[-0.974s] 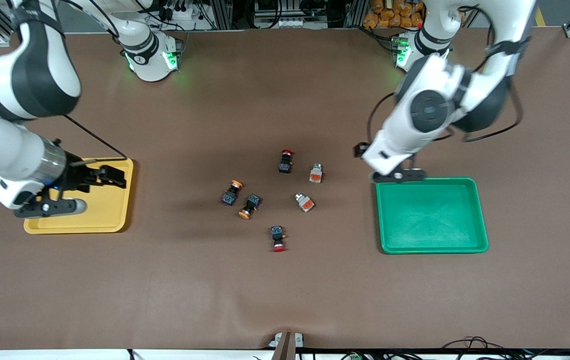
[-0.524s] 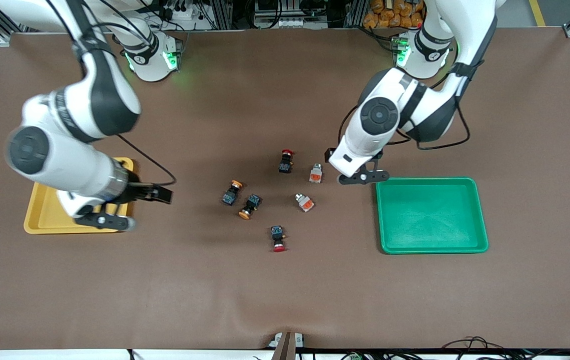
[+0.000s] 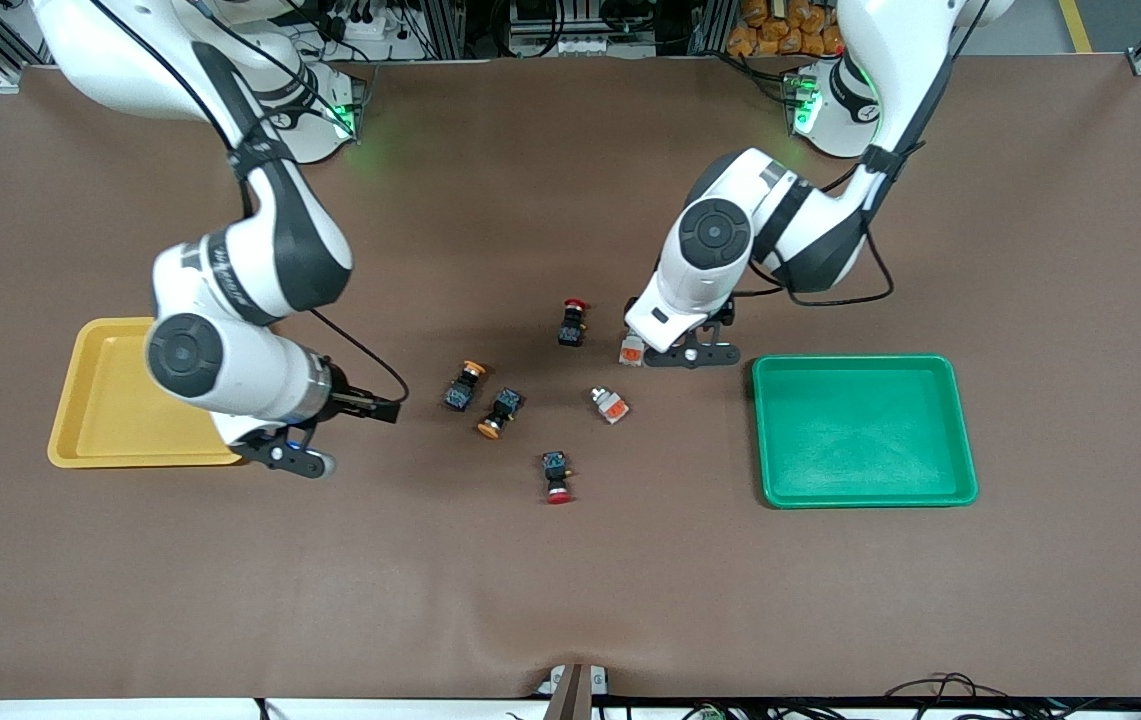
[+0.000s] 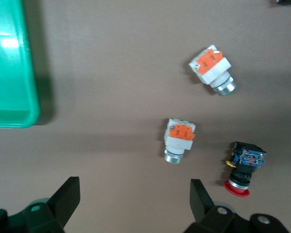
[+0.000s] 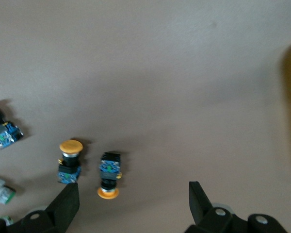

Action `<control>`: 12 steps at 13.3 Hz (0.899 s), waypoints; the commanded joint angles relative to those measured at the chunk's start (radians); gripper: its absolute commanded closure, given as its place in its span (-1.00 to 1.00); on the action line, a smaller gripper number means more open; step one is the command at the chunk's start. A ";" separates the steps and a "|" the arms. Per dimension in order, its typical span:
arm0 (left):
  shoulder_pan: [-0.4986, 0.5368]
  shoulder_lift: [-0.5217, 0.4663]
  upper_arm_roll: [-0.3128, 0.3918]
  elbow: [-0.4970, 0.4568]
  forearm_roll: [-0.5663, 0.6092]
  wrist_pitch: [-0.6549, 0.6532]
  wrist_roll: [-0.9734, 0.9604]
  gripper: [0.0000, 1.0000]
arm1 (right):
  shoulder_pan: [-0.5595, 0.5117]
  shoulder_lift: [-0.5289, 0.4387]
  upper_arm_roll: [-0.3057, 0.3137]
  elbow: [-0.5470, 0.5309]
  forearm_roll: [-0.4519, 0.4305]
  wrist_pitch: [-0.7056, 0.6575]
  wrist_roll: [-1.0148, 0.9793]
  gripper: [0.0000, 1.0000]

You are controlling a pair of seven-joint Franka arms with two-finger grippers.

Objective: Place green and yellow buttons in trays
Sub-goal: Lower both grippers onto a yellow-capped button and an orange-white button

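Buttons [image 3: 631, 350] lie mid-worktop between yellow tray [image 3: 110, 440] and green tray [image 3: 865, 430]. My left pincer [image 3: 685, 355] and right pincer [image 3: 330, 435] hover wide open, empty. I should centre over one body before descending.

Six switches [image 3: 530, 400] cluster at the table's [image 3: 570, 600] middle, lying apart with bare cloth between them, though the two orange-capped switches [image 3: 482, 398] sit just beside each other. The yellow tray [image 3: 80, 445] near the right arm's end and the green tray [image 3: 865, 496] near the left arm's end hold nothing. Wide bare cloth runs along the table's camera-side edge.
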 commanded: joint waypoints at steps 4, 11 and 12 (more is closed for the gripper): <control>-0.015 0.033 0.001 -0.060 0.048 0.157 -0.020 -1.00 | 0.081 0.049 -0.005 -0.106 -0.001 0.137 0.097 -1.00; -0.036 0.098 0.001 -0.063 0.048 0.250 -0.027 -1.00 | 0.147 0.104 -0.005 -0.198 0.006 0.305 0.196 -1.00; -0.042 0.105 0.001 -0.067 0.048 0.266 -0.028 -1.00 | 0.161 0.112 -0.005 -0.215 0.004 0.341 0.207 -1.00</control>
